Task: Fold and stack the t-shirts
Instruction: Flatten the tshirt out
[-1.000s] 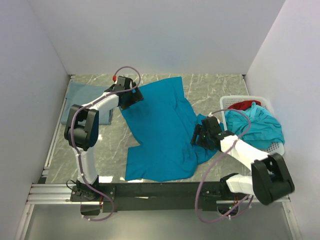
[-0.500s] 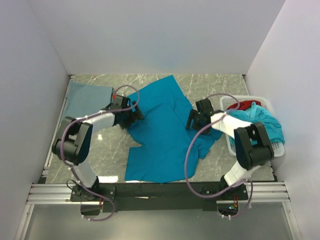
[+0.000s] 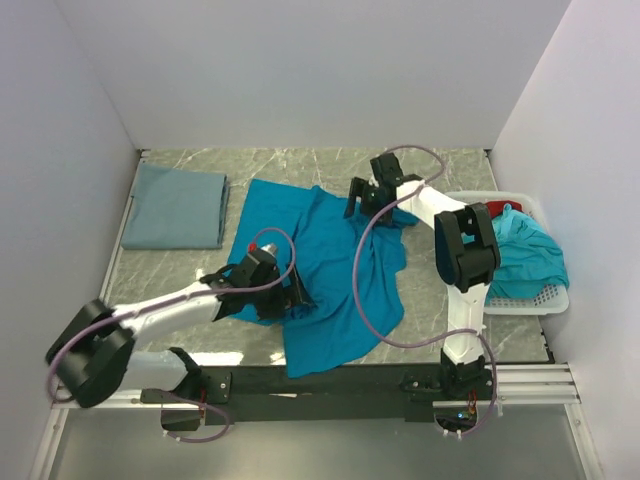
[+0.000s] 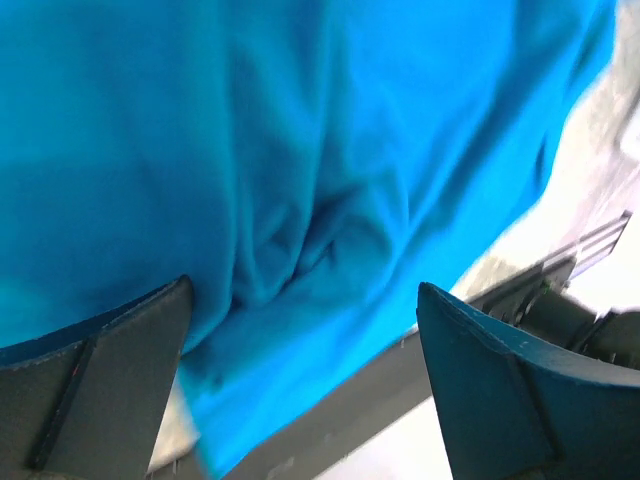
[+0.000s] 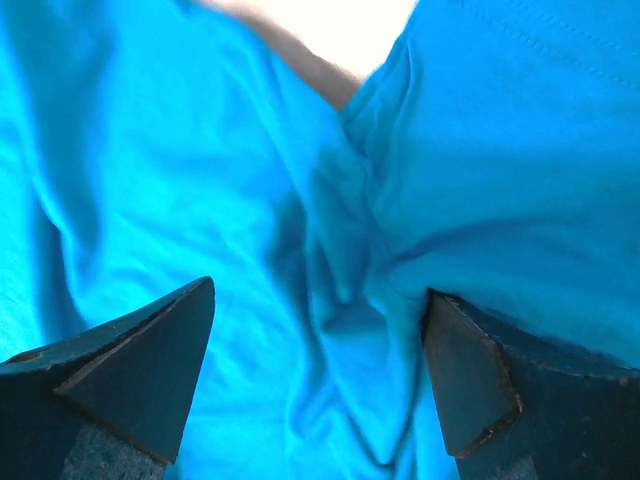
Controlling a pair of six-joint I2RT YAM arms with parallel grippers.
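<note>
A bright teal t-shirt (image 3: 330, 250) lies rumpled and spread over the middle of the table. My left gripper (image 3: 288, 296) hovers low over its near left part, jaws wide open, with teal cloth (image 4: 300, 150) under and between the fingers. My right gripper (image 3: 358, 196) is at the shirt's far edge, also open, over bunched folds (image 5: 340, 230). A folded grey-blue t-shirt (image 3: 176, 206) rests flat at the back left. More teal t-shirts (image 3: 525, 255) are heaped in the basket on the right.
The white perforated basket (image 3: 556, 298) stands against the right wall. The black front rail (image 3: 330, 382) runs along the near table edge, just past the shirt's hem. Bare marble (image 3: 440, 300) shows between the shirt and the basket.
The left arm swung from the shirt's far left edge to its near left side. The right arm went from the near right to the far edge, its jaws widening. The shirt shifted and bunched.
</note>
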